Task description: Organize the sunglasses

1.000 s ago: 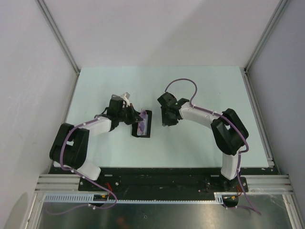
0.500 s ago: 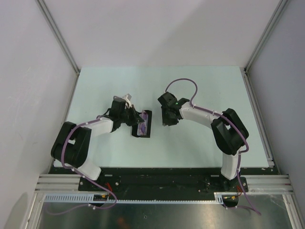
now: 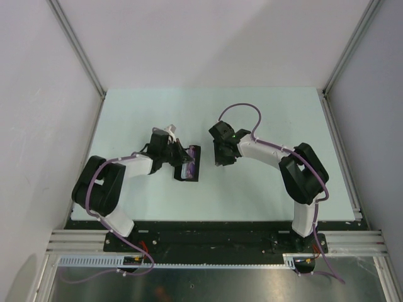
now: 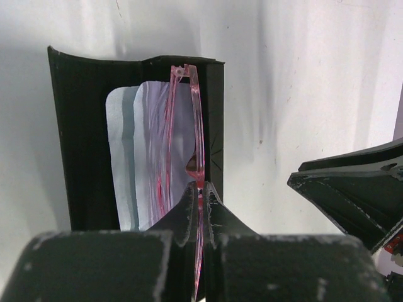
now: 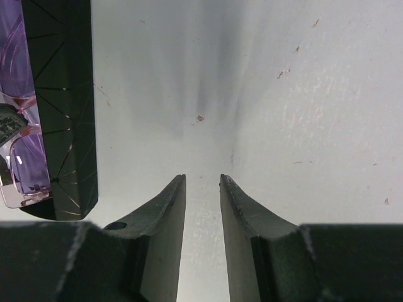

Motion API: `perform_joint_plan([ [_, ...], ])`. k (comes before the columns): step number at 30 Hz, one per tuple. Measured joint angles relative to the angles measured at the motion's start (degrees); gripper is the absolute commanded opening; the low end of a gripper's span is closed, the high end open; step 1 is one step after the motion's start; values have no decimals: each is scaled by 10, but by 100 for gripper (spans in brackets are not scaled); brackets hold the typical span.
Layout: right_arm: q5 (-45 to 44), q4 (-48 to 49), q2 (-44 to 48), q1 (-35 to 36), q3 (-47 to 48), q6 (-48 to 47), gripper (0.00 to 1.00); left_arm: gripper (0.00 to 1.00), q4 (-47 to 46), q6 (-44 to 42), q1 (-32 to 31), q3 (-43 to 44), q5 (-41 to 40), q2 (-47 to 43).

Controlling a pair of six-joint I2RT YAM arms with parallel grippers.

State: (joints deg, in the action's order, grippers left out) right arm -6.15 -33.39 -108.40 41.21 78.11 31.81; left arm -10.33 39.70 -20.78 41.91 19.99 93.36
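Note:
The sunglasses (image 4: 196, 126), with a thin pink frame and purple lenses, hang edge-on over an open black case (image 4: 82, 126) that holds a pale blue cloth (image 4: 123, 157). My left gripper (image 4: 200, 186) is shut on the frame's rim. In the top view the left gripper (image 3: 178, 155) sits at the left side of the case (image 3: 195, 153), with the sunglasses (image 3: 187, 166) over it. My right gripper (image 5: 202, 179) is nearly shut with nothing between its fingers, just right of the case (image 5: 63, 94). A purple lens of the sunglasses (image 5: 22, 163) shows at the left edge of the right wrist view.
The pale table (image 3: 271, 113) spreads behind and to the right of both arms. White walls and metal rails close it on three sides. The right gripper's finger (image 4: 352, 189) shows to the right of the case in the left wrist view.
The left arm has shifted a little to the right, bringing the sunglasses further over the case. The right arm has not moved.

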Motion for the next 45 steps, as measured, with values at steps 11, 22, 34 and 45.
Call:
perform_joint_plan([
  [11, 0, 0, 0, -1, 0, -3, 33, 0, -26, 4, 0, 0, 14, 18],
  [22, 0, 0, 0, -1, 0, -3, 34, 4, -43, 9, 0, -2, 28, 28],
  [34, 0, 1, 0, -1, 0, -4, 34, 34, -55, 17, 0, -9, 24, 37],
  [45, 4, 5, 0, -1, 0, -6, 34, 43, -37, 16, -1, -10, 16, 24],
])
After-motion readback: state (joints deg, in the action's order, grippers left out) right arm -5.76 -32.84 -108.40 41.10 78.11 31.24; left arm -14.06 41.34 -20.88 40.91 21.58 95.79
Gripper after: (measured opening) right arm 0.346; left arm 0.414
